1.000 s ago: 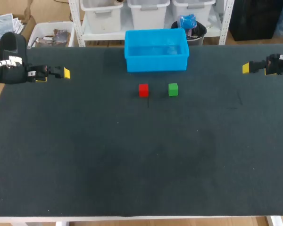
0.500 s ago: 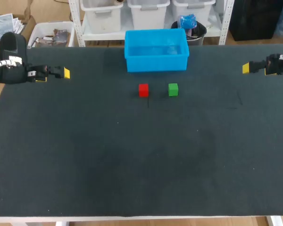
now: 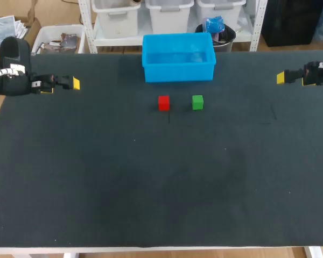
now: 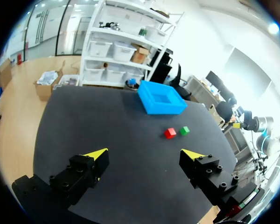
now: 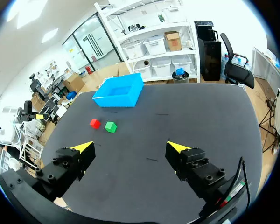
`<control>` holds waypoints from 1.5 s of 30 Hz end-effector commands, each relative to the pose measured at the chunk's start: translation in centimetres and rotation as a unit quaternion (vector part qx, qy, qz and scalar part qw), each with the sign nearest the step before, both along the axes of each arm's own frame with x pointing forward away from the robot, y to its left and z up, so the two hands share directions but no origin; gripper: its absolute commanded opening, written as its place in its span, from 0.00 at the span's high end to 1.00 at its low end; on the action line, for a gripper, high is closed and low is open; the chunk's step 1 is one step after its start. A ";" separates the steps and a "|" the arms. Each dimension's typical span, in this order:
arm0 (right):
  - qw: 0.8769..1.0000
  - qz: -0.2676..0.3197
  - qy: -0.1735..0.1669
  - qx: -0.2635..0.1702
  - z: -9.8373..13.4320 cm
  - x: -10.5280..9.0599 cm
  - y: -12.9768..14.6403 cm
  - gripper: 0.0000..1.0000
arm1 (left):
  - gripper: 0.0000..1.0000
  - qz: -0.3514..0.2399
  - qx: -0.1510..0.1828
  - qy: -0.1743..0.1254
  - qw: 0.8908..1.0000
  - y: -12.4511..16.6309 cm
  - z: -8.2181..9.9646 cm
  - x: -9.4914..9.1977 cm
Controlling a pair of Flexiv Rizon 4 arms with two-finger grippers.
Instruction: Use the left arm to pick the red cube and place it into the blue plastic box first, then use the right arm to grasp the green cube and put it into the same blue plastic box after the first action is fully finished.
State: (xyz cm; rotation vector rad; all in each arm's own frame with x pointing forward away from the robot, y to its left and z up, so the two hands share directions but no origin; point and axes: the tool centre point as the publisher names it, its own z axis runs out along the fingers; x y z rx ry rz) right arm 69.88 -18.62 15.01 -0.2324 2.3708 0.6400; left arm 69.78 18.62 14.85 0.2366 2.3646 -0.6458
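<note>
The red cube (image 3: 163, 102) and the green cube (image 3: 197, 102) sit side by side on the dark table, just in front of the blue plastic box (image 3: 178, 57), which holds nothing. My left gripper (image 3: 70, 84) hangs open at the table's far left edge, well away from the cubes. At the far right edge my right gripper (image 3: 282, 78) is open too. From the left wrist, the gripper (image 4: 144, 153) has the red cube (image 4: 170, 133), green cube (image 4: 184, 130) and box (image 4: 161, 97) far ahead. The right wrist's gripper (image 5: 130, 147) sees the red cube (image 5: 94, 123), green cube (image 5: 110, 126) and box (image 5: 120, 90) ahead.
The table (image 3: 151, 177) is a dark mat with nothing on it besides the cubes and the box. Its white front edge runs along the near side.
</note>
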 end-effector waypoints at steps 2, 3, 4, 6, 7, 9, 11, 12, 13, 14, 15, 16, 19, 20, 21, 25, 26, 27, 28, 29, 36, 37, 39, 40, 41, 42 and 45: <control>1.000 0.000 0.000 -0.001 0.0 0.1 0.0 0.00 | 0.00 -0.001 0.022 0.030 0.999 -2.6 -0.4 1.3; 1.000 0.000 0.000 -0.001 0.0 0.1 0.0 0.00 | 0.00 -0.004 0.034 0.035 0.999 -3.3 -0.5 1.6; 1.000 0.000 0.000 -0.001 0.0 0.1 0.0 0.00 | 0.00 -0.010 0.041 0.037 0.998 -4.1 -0.5 1.9; 1.000 0.000 0.000 -0.001 0.0 0.1 0.0 0.00 | 0.00 -0.022 0.063 0.039 0.997 -5.7 -0.4 2.5; 1.000 0.000 0.000 -0.001 0.0 0.1 0.0 0.00 | 0.00 -0.028 0.073 0.038 0.996 -6.5 -0.3 2.7; 1.000 0.000 0.000 -0.001 0.0 0.1 0.0 0.00 | 0.00 -0.029 0.079 0.038 0.996 -7.9 0.0 3.2; 1.000 0.000 0.000 -0.001 0.0 0.1 0.0 0.00 | 0.00 -0.041 0.081 0.037 0.995 -9.1 0.2 3.5; 1.000 0.000 0.000 -0.001 0.0 0.1 0.0 0.00 | 0.00 -0.039 0.065 0.029 0.997 -9.5 0.3 3.7; 1.000 0.000 0.000 -0.001 0.0 0.1 0.0 0.00 | 0.00 -0.039 0.065 0.029 0.997 -9.5 0.3 3.7; 1.000 0.000 0.000 -0.001 0.0 0.1 0.0 0.00 | 0.00 -0.039 0.065 0.029 0.997 -9.5 0.3 3.7; 1.000 0.000 0.000 -0.001 0.0 0.1 0.0 0.00 | 0.00 -0.039 0.065 0.029 0.997 -9.5 0.3 3.7; 1.000 0.000 0.000 -0.001 0.0 0.1 0.0 0.00 | 0.00 -0.039 0.065 0.029 0.997 -9.5 0.3 3.7; 1.000 0.000 0.000 -0.001 0.0 0.1 0.0 0.00 | 0.00 -0.039 0.065 0.029 0.997 -9.5 0.3 3.7; 1.000 0.000 0.000 -0.001 0.0 0.1 0.0 0.00 | 0.00 -0.039 0.065 0.029 0.997 -9.5 0.3 3.7; 1.000 0.000 0.000 -0.001 0.0 0.1 0.0 0.00 | 0.00 -0.039 0.065 0.029 0.997 -9.5 0.3 3.7; 1.000 0.000 0.000 -0.001 0.0 0.1 0.0 0.00 | 0.00 -0.039 0.065 0.029 0.997 -9.5 0.3 3.7; 1.000 0.000 0.000 -0.001 0.0 0.1 0.0 0.00 | 0.00 -0.039 0.065 0.029 0.997 -9.5 0.3 3.7; 1.000 0.000 0.000 -0.001 0.0 0.1 0.0 0.00 | 0.00 -0.039 0.065 0.029 0.997 -9.5 0.3 3.7; 1.000 0.000 0.000 -0.001 0.0 0.1 0.0 0.00 | 0.00 -0.039 0.065 0.029 0.997 -9.5 0.3 3.7; 1.000 0.000 0.000 -0.001 0.0 0.1 0.0 0.00 | 0.00 -0.039 0.065 0.029 0.997 -9.5 0.3 3.7; 1.000 0.000 0.000 -0.001 0.0 0.1 0.0 0.00 | 0.00 -0.012 0.062 0.058 0.996 -9.6 -0.2 4.3; 1.000 0.000 0.000 -0.001 0.0 0.1 0.0 0.00 | 0.00 -0.004 0.072 0.072 0.995 -9.9 -0.5 4.6; 1.000 0.000 0.000 -0.001 0.0 0.1 0.0 0.00 | 0.00 0.008 0.080 0.094 0.992 -10.8 -0.7 5.1; 1.000 0.000 0.000 -0.001 0.0 0.1 0.0 0.00 | 0.00 0.011 0.087 0.105 0.991 -11.4 -0.9 5.4; 1.000 0.000 0.000 -0.001 0.0 0.1 0.0 0.00 | 0.00 0.013 0.096 0.114 0.989 -12.0 -1.0 5.7; 1.000 0.000 0.000 -0.001 0.0 0.1 0.0 0.00 | 0.00 0.014 0.106 0.123 0.987 -12.8 -1.1 5.9; 1.000 0.000 0.000 -0.001 0.0 0.1 0.0 0.00 | 0.00 0.022 0.136 0.152 0.979 -15.4 -1.5 6.6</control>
